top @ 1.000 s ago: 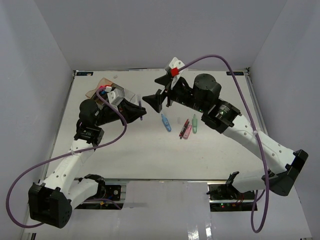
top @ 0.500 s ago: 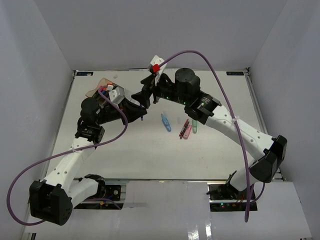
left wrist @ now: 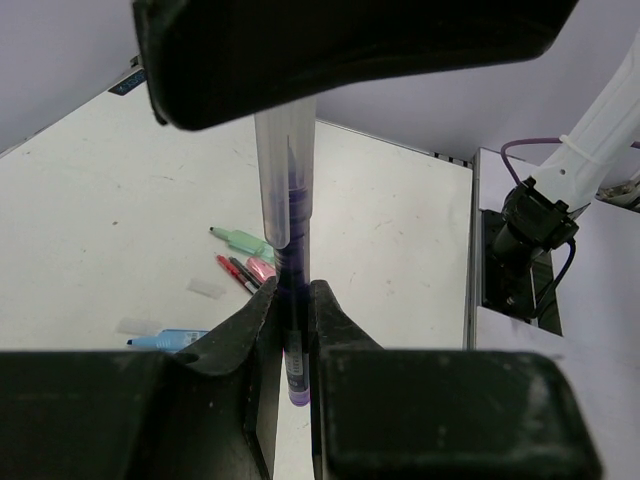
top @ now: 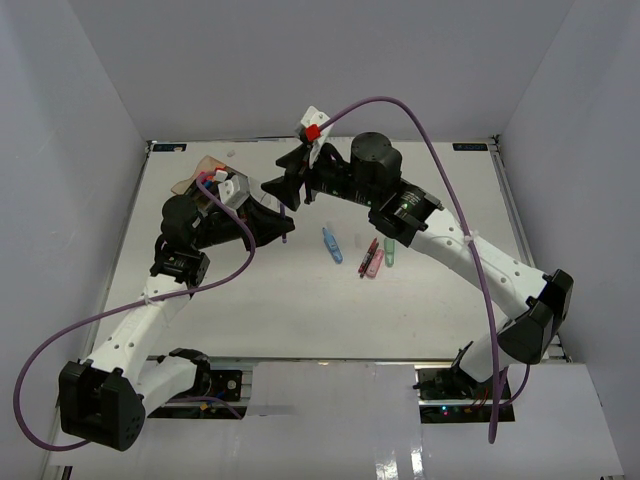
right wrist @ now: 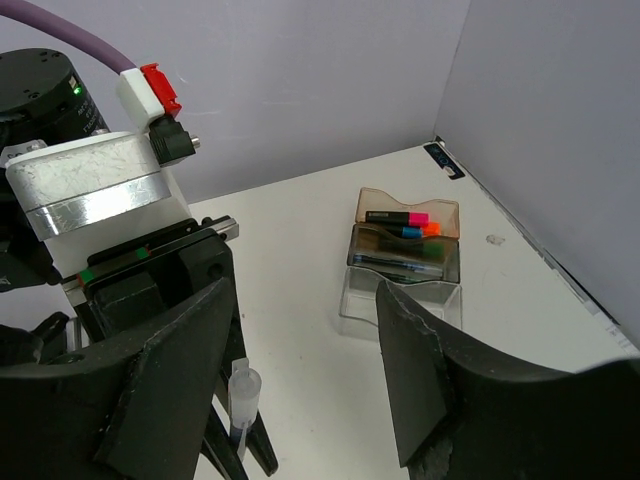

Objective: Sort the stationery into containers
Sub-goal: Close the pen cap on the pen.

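Booth of flat pale-lilac walls around a matte white surface (top: 300,310), smooth, with faint glare along the near edge. At 10 o'clock, a small organiser tray (right wrist: 400,300) of hard see-through plastic with adjoining rectangular compartments: amber, smoky grey, clear. In the amber one, stubby black highlighters (right wrist: 398,217) capped pink and orange. In the grey, thin dark pens (right wrist: 395,262). Loose near centre, toward 3 o'clock: pastel blue marker (top: 331,245), thin red pen (top: 368,256), pink marker (top: 376,264), mint marker (top: 389,248). Last three close together, blue one apart at their 9 o'clock.

Left arm (top: 150,300) folded at the elbow, forearm aimed toward 1 o'clock. Left jaws clamped on a slim pen (left wrist: 288,215) with a clear round barrel and purple ink core, between tray and loose markers. Its tip is clear of the surface.

Right arm (top: 480,262) stretched long from 5 o'clock toward 11 o'clock, wrist level over the pen's free end. Right jaws parted, broad matte black fingers (right wrist: 170,390) either side of that end, no contact visible.
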